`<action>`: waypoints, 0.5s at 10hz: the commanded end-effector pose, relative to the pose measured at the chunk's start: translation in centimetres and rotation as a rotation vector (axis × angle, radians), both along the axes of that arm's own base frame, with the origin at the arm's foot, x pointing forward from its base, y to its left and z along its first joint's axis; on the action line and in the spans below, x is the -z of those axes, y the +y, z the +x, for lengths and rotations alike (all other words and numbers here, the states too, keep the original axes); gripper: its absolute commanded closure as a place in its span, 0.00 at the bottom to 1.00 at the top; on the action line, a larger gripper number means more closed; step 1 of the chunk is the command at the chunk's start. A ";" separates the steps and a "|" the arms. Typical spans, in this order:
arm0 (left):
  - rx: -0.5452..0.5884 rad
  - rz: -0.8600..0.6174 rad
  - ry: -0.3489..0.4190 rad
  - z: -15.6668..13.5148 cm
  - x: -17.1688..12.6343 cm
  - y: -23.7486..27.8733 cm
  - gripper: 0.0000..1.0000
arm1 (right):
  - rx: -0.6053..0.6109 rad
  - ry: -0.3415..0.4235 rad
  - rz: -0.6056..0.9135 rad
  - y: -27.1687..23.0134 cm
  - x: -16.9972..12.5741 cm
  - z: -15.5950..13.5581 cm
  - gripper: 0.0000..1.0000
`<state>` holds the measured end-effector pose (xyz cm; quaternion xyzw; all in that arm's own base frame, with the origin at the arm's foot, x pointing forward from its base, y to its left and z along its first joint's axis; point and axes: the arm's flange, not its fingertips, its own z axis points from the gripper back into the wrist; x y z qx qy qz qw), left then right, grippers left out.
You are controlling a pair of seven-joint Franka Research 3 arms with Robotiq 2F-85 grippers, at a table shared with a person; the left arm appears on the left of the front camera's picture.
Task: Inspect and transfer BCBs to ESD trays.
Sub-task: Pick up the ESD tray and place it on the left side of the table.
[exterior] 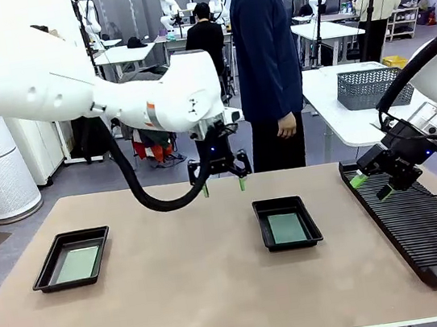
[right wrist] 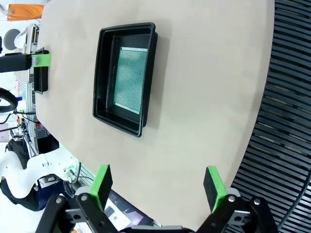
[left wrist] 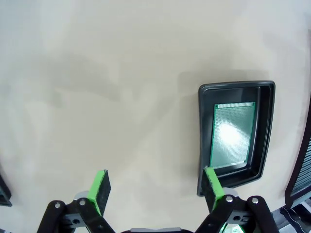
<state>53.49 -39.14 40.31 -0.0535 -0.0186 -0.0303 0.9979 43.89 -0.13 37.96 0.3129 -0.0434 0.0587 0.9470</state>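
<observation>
Left claw [exterior: 222,186] hung spread, empty, at frame centre, up-left of centre tray [exterior: 288,222] holding BCB [exterior: 286,228]. Second tray [exterior: 71,259] with BCB [exterior: 77,265] at lower left. Right claw [exterior: 371,186] spread, empty, over rack [exterior: 423,231] at right of counter [exterior: 195,289].

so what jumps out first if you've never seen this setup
Two black trays on the tan table, one at the left and one near the middle, each with a green board lying flat inside. The left gripper hangs open above the table between them, and the right gripper is open over the ribbed black rack.
</observation>
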 end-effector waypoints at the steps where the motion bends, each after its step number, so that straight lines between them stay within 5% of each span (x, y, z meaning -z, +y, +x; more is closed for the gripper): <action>1: -0.037 0.029 -0.036 0.6 1.1 -1.9 0.00 | 0.018 0.001 -0.008 0.2 0.0 0.1 0.00; 5: -0.049 0.073 -0.057 -0.3 4.4 -5.0 0.00 | 0.018 0.001 -0.008 0.2 0.0 0.1 0.00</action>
